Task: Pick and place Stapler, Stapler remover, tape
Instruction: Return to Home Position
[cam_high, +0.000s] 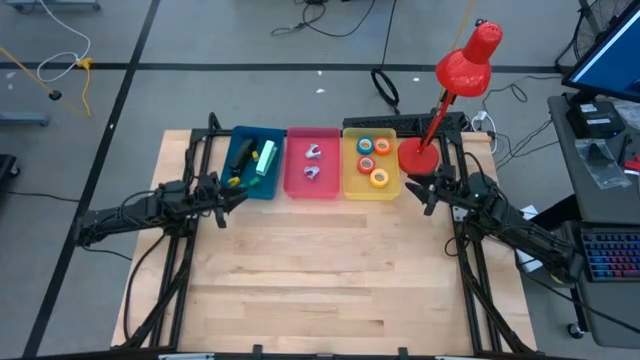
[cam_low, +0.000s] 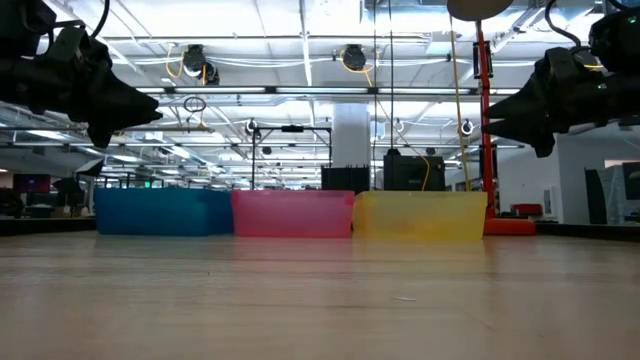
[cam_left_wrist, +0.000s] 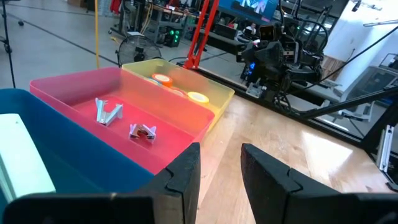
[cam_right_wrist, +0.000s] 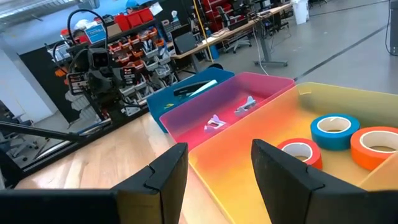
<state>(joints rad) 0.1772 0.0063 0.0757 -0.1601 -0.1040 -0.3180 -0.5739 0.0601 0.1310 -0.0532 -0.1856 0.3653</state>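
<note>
Pale wooden table (cam_high: 330, 290): open boards bare, nothing loose to collect. Along far edge, in a row and touching: blue plastic bin (cam_high: 233, 150), pink-red plastic bin (cam_high: 312, 190), yellow plastic bin (cam_high: 351, 182).

Left gripper (cam_high: 240, 195) hovering just in front of blue bin, fingers moderately parted, gripping nothing. Right gripper (cam_high: 415, 187) near yellow bin's corner, wider gap, also empty.

Staplers in blue bin, green stapler (cam_high: 266, 158) clearest. Four tape rolls (cam_high: 379, 178) in yellow bin. Two small staple removers (cam_high: 314, 152) in pink-red bin.

Reads as sorting complete. Only parking both arms remaining, by my judgement.
</note>
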